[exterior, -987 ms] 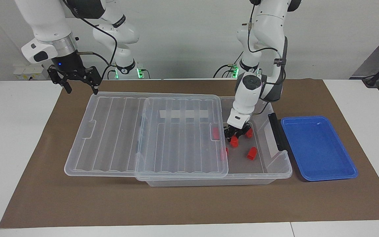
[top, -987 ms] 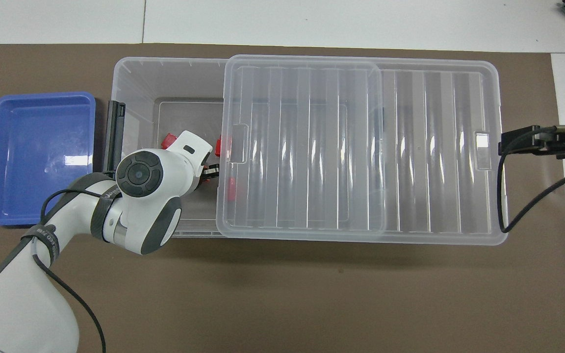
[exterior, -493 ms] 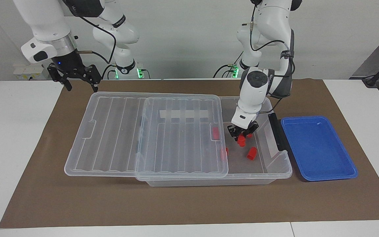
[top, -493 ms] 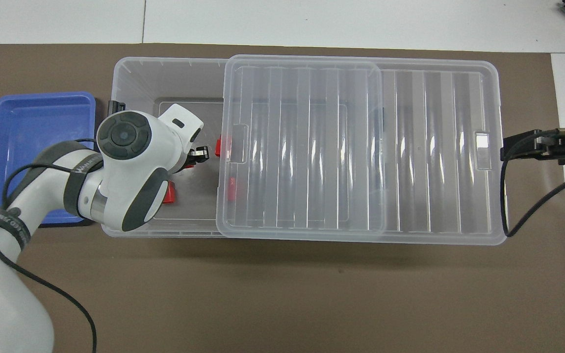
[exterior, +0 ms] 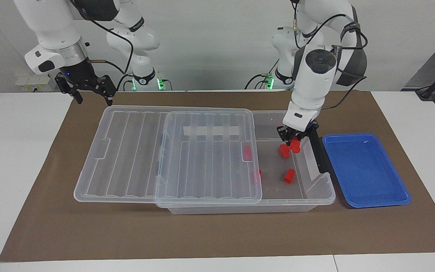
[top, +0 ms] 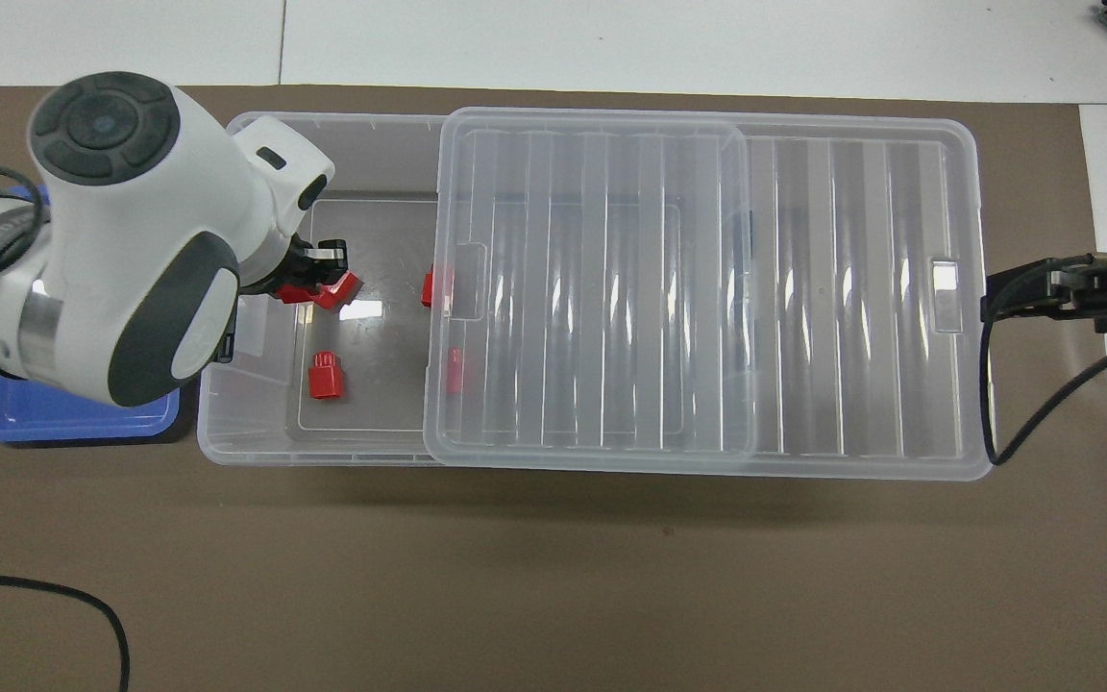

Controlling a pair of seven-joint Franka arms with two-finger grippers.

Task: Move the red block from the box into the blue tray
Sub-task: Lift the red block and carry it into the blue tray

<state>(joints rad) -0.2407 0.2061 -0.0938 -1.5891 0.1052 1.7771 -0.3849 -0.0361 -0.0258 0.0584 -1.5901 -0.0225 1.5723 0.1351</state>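
grippers at work over a brown mat (exterior: 51, 226): the left gripper (exterior: 292, 142) hangs above the uncovered end of the box (exterior: 315, 196), its fingers clamped on a red block (exterior: 295, 146), with a second red block (exterior: 284, 150) touching the first just under the fingers; whether that one is lifted too cannot be told. another block (exterior: 289, 176) lies on the box floor, two more under the edge of the slid-aside lid (exterior: 164, 158). the blue tray (exterior: 364, 170) sits beside the box at the left arm's end. the right gripper (exterior: 89, 90) waits, fingers spread wide, above the mat by the middle of the lid's far end.
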